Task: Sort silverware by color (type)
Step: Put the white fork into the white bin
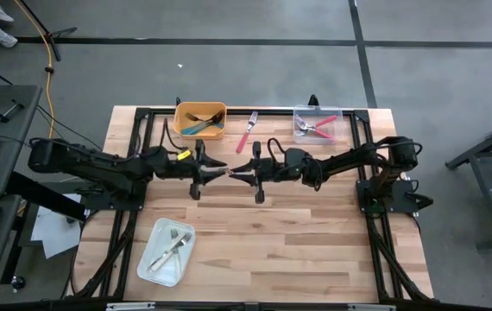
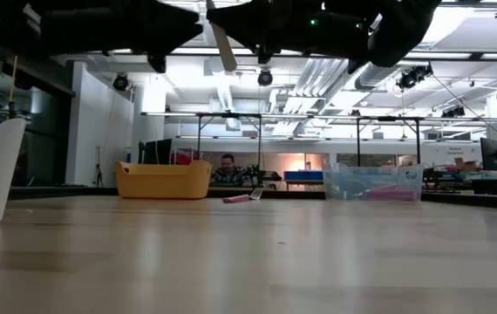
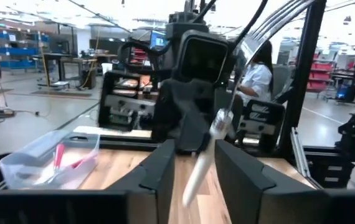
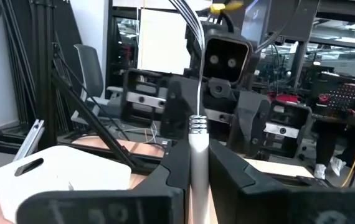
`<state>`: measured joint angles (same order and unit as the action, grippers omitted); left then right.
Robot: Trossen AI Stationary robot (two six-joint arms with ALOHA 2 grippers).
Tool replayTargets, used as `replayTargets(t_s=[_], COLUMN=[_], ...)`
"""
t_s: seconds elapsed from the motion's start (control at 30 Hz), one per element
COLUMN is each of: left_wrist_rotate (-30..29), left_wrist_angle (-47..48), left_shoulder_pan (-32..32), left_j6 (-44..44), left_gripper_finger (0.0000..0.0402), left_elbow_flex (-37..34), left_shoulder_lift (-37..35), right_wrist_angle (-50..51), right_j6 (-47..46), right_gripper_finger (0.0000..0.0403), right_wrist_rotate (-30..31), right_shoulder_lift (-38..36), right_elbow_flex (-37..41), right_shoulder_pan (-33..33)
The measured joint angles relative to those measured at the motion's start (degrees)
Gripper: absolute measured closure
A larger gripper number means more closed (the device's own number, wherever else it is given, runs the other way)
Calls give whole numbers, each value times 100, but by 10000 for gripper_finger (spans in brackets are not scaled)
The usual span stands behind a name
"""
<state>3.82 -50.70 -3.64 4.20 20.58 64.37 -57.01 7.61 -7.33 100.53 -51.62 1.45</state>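
**Item in hand.** White-handled fork [image 4: 197,163], held in the air over mid-bench between the two arms. The right gripper [image 1: 244,174] has its fingers [image 4: 176,168] closed narrow on the handle. The left gripper [image 1: 214,171] faces it nose to nose, with its fingers [image 3: 159,177] parted either side of the fork and a gap showing on both sides. The handle is slim, smooth, pale plastic, and a ribbed metal collar is visible where it joins the head.

**Sorted stock.**
- Orange bin [image 1: 220,134], at the far edge of the bench. Opaque plastic with rounded corners, holding teal-handled forks [image 1: 196,128].
- Clear container [image 1: 338,136], also at the far edge, towards the right arm's side. Thin see-through plastic, holding pink-handled forks [image 1: 318,128].
- White tray [image 1: 161,272], at the near edge on the left arm's side. Shallow, glossy and rectangular, holding white-handled forks [image 1: 173,246]. The count cannot be read.

**Unsorted.** One pink-handled fork [image 1: 248,131] lies loose on the bench [image 1: 298,242] between the bin and the container, touching neither.

**Bench.** Pale jointed wood planks in a black metal frame.

**Progress (judgement).** The task is nearly done. Each colour has its own vessel, and two forks appear to be left: the white one in the air, which belongs in the tray, and the loose pink one, which belongs in the clear container.
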Motion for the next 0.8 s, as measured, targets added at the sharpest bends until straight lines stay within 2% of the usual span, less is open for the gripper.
replayTargets(t_s=[0.23,0.37,0.53,0.8], left_wrist_rotate=[-165,-197,-238,-311], left_wrist_angle=[-209,-284,-317,-310], left_shoulder_pan=[381,494,548,536], left_j6=[-491,-547,-488,-443], left_gripper_finger=[273,276,278,268], left_elbow_flex=[589,594,626,628], left_shoulder_lift=[614,583,582,578], right_wrist_angle=[-160,-176,-33,-66], right_j6=[20,26,38,40], right_gripper_finger=[375,375,375,375], right_wrist_rotate=[-156,-201,87,69], right_shoulder_lift=[-31,-22,27,26], right_elbow_flex=[15,10,-4,-4], right_shoulder_pan=[-20,-49,-28,-26])
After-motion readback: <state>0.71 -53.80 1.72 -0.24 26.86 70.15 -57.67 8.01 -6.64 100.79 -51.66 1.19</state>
